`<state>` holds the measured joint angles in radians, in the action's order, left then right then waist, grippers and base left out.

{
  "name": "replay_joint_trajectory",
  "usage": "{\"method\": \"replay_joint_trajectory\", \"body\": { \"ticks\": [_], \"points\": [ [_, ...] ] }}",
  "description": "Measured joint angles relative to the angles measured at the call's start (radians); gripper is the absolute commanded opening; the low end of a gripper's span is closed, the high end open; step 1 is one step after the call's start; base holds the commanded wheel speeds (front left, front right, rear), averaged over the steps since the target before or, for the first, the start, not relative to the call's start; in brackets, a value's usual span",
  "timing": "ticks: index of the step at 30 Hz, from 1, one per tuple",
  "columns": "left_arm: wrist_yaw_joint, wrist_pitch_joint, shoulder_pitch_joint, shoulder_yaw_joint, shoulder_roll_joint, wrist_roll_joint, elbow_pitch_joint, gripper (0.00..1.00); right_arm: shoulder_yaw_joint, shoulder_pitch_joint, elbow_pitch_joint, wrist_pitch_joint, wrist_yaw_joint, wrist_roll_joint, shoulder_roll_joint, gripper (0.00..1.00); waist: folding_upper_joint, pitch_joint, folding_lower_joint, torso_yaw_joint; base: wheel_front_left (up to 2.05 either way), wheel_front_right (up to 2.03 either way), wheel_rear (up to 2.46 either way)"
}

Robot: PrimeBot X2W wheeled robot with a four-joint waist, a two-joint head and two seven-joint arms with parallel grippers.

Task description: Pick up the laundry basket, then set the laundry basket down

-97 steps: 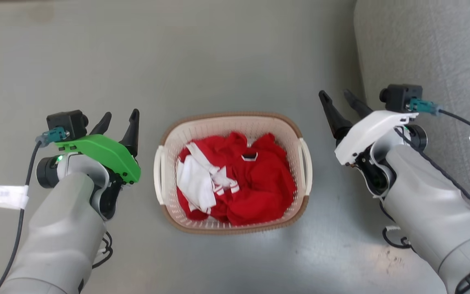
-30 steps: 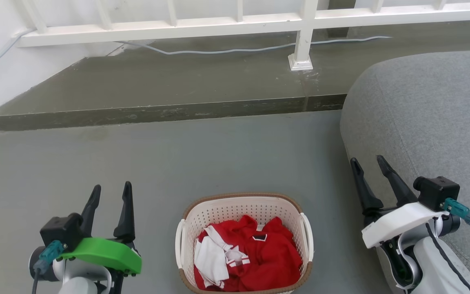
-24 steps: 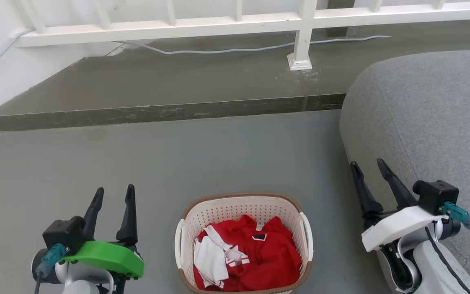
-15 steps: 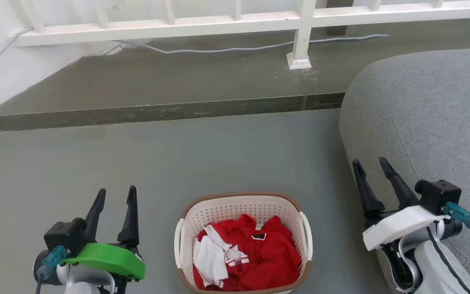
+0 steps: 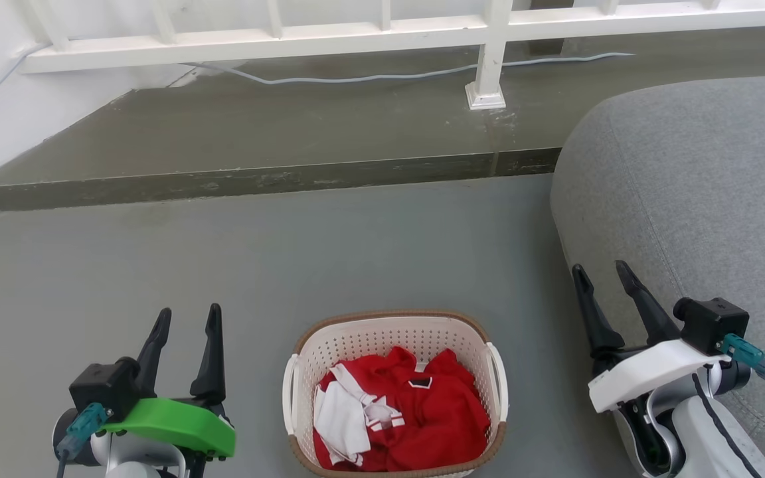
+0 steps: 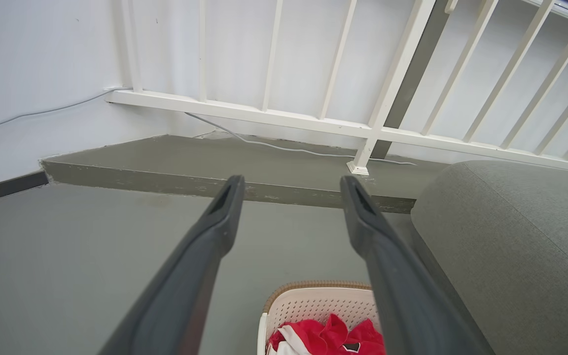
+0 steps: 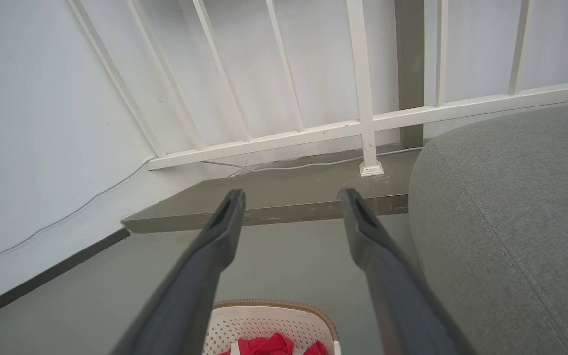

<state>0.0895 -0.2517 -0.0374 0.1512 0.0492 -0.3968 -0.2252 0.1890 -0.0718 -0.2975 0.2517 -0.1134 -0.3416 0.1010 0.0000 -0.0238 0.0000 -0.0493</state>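
Laundry basket [image 5: 389,340]: perforated matt plastic, woven-look brown rim. Red garment [image 5: 439,418]: soft cloth (creased). Sofa [image 5: 688,186]: coarse grey fabric. Floor [image 5: 256,259]: smooth, matt.

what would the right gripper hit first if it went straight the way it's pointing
The right gripper would likely meet the white railing first, passing just beside the sofa; depth is unclear.

Bright, even light, sharp, wide-angle wrist views
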Motion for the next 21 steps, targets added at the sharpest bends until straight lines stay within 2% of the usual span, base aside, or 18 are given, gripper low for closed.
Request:
{"method": "replay_joint_trajectory", "body": {
  "ticks": [6,7,12,21],
  "points": [
    [0.009,0.000,0.002,-0.001,-0.002,0.000,0.001,1.00,-0.006,0.000,0.000,0.000,0.000,0.008,-0.003,1.00,0.0000,-0.003,0.0000,-0.002,0.00,0.00,0.00],
    [0.008,0.000,0.002,0.000,-0.002,0.000,0.000,0.00,-0.006,0.000,-0.002,0.000,0.000,0.008,-0.005,0.00,0.0000,-0.003,0.0000,-0.003,0.00,0.00,0.00],
    [0.008,0.004,0.019,0.007,-0.009,-0.006,-0.037,0.00,-0.003,0.033,-0.037,-0.002,0.000,0.004,-0.016,0.00,0.0000,-0.003,0.0000,-0.003,0.00,0.00,0.00],
    [0.008,0.027,0.021,-0.012,-0.010,-0.091,-0.042,0.00,-0.024,0.036,-0.035,-0.021,0.000,-0.081,-0.019,0.00,0.0000,-0.001,0.0000,0.002,0.00,0.00,0.00]
  ]
}}
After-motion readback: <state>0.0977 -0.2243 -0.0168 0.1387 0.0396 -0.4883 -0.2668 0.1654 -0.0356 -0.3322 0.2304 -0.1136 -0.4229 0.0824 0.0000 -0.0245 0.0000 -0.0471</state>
